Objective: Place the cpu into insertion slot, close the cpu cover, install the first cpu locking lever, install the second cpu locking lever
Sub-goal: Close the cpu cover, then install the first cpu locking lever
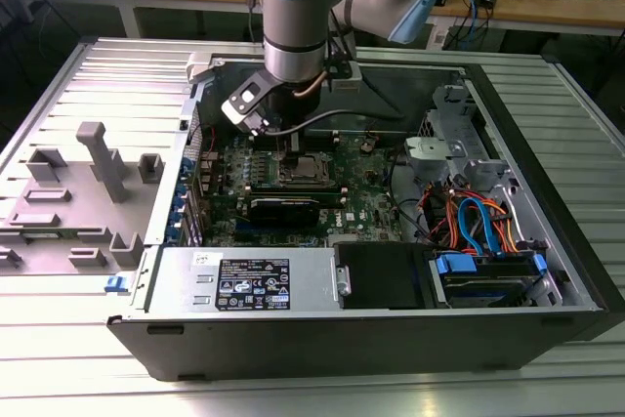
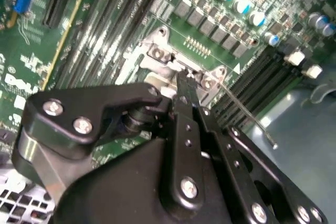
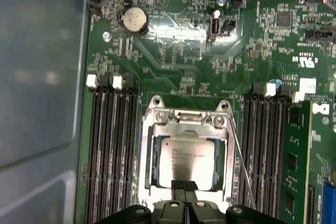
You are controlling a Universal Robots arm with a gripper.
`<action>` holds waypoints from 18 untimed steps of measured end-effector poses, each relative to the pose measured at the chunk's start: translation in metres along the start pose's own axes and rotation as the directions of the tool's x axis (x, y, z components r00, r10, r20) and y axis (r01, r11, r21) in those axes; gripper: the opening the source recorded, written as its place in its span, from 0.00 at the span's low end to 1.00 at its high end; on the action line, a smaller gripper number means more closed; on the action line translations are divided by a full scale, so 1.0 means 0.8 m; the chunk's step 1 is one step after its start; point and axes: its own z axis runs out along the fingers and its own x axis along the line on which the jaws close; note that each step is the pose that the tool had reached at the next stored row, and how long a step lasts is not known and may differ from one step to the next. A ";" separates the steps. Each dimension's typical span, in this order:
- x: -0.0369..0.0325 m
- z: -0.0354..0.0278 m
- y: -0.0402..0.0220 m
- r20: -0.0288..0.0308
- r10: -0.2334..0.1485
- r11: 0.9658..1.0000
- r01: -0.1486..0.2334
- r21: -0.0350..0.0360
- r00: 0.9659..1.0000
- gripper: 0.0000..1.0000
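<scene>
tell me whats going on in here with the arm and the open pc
A robot arm reaches down into an open computer case. Its tool is shut, with the tip at the edge of the insertion slot. The cpu already sits in the slot, and the cpu cover is still open. A thin wire lever beside the socket angles outward, apparently not latched yet.

Electronics lab; slatted metal bench [image 1: 59, 339], open computer case [image 1: 371, 339], cable-strewn desks [image 1: 576, 9] behind
</scene>
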 end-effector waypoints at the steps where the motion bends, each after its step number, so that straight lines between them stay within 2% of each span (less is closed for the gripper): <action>1: -0.0002 0.0005 0.0026 0.000 0.000 1.000 0.000 0.000 1.000 0.11; 4: -0.0011 0.0015 0.0152 0.000 0.000 1.000 0.000 0.000 1.000 0.11; 6: -0.0015 0.0019 0.0200 0.000 0.000 1.000 0.000 0.000 1.000 0.11; 12: -0.0014 0.0016 0.0212 0.000 0.000 1.000 0.000 0.000 1.000 0.11; 18: -0.0014 -0.0022 0.0211 0.000 0.000 1.000 0.000 0.000 1.000 0.11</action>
